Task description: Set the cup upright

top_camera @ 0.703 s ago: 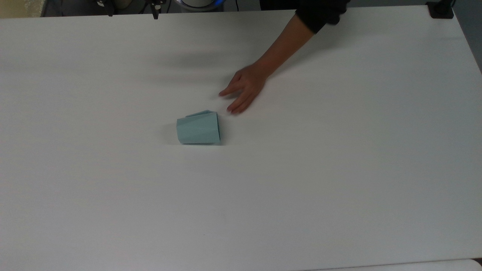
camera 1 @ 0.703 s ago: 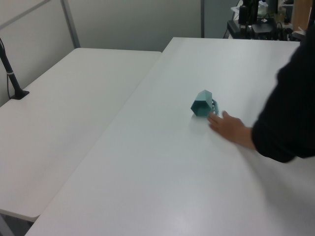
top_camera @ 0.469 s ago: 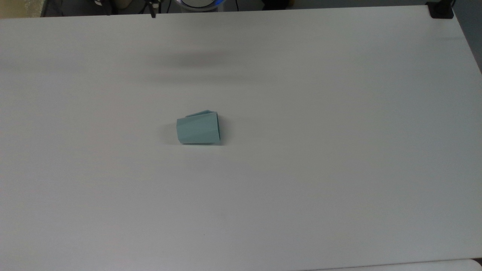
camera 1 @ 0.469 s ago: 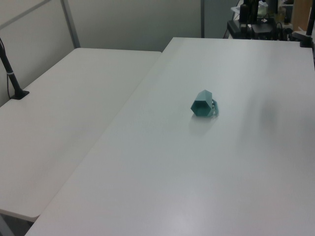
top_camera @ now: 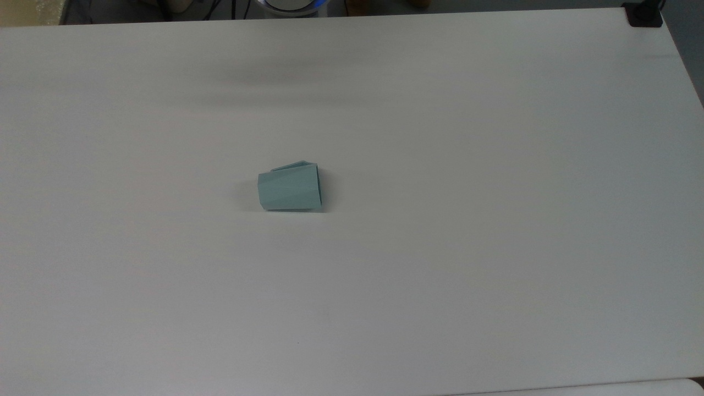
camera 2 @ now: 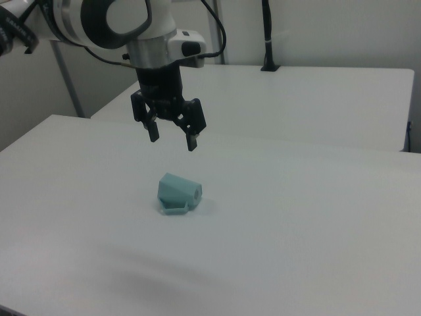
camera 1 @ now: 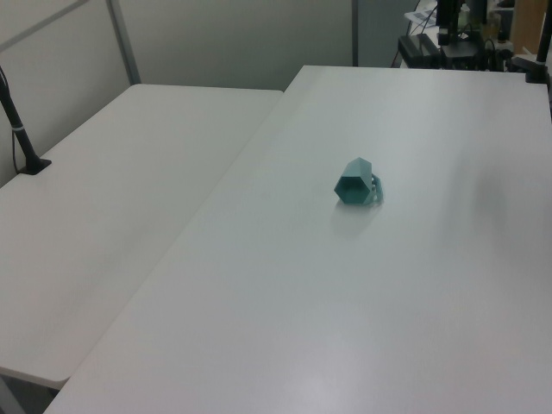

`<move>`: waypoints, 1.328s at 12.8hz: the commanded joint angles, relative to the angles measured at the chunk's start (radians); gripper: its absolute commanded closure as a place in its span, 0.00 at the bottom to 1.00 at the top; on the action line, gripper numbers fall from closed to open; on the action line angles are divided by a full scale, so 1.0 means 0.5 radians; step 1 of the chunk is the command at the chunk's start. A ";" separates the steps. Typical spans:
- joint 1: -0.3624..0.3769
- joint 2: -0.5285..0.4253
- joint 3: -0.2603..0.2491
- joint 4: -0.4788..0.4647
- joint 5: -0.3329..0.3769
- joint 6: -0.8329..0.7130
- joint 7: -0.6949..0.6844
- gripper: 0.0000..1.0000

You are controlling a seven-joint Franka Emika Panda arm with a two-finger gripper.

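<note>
1. Gripper [camera 2: 172, 137]: seen in the right view hanging above the table, fingers pointing down and spread wide with nothing between them; it hangs clear of the cup, above and a little behind it.
2. Arm [camera 2: 99, 23]: white segments with black joints enter from the right view's upper left; a dark cable loops behind the wrist.
3. Cup [top_camera: 290, 190]: pale teal, faceted, lying on its side on the white table [top_camera: 495, 220], near the middle of the top view. Its wider end points toward the top view's right. In the left view the cup [camera 1: 355, 182] shows a hexagonal end to the camera, with the small handle on the left view's right, resting against the surface. In the right view the cup [camera 2: 177, 192] lies with the handle at the front, touching the table.
4. Second white table [camera 1: 103, 216]: adjoins the first along the left view's left; a black post [camera 1: 19, 129] is clamped at its far-left edge.
5. Room: pale partition walls with metal uprights; dark equipment stands past the table's far end in the left view.
</note>
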 commanded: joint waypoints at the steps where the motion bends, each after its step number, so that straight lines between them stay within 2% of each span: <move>1: 0.027 0.045 0.008 0.035 0.111 -0.022 0.025 0.00; 3: 0.054 0.107 0.032 0.075 0.083 0.012 0.177 0.00; 5: 0.192 0.186 0.026 0.152 0.062 0.058 0.322 0.00; 8: 0.419 0.303 0.029 0.250 -0.143 0.067 0.588 0.00; 12: 0.814 0.585 0.029 0.394 -0.630 0.067 1.058 0.00; 14: 1.075 0.723 0.035 0.391 -1.065 0.067 1.315 0.00; 15: 1.176 0.791 0.038 0.388 -1.235 0.067 1.450 0.00; 17: 1.278 0.874 0.044 0.382 -1.444 0.067 1.595 0.00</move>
